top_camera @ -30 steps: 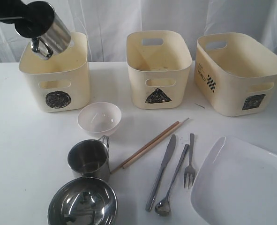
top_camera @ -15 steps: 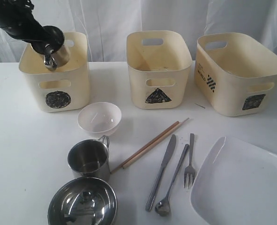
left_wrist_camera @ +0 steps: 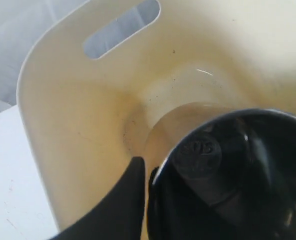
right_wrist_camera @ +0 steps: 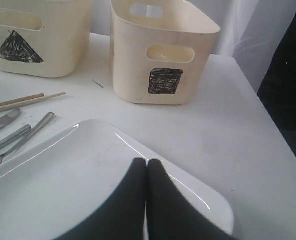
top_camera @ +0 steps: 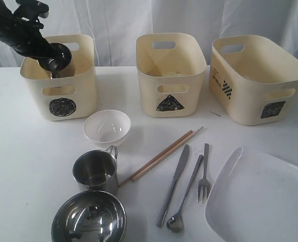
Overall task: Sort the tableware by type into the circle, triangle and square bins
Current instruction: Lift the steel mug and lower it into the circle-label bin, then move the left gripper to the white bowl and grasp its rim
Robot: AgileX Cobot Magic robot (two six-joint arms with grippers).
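**Mug lowered into circle bin; release unconfirmed**

Exterior view. At ten o'clock on the surface, my left pincer is down inside the circle bin. A good part of the carried steel mug still shows above the front rim. A second ago that mug hung tilted, clear above the rim. Half a second ago it was level with the rim. It is now down in the bin, which I judge to be the right bin for cups.

Nothing else has shifted:
- second steel mug and steel bowl, seven o'clock
- small white bowl, near centre
- chopsticks, knife, spoon and fork, five o'clock
- white plate, four o'clock

The triangle bin and square bin look empty.

Left wrist view. The mug's open mouth sits low against the bin's inner wall. One dark finger lies just beside its rim. I cannot tell whether the jaws grip it or have begun to let go.

Right wrist view. The right pincer is closed tight and empty, over the plate.

Assessment: the first item is almost placed and eight items are outstanding.
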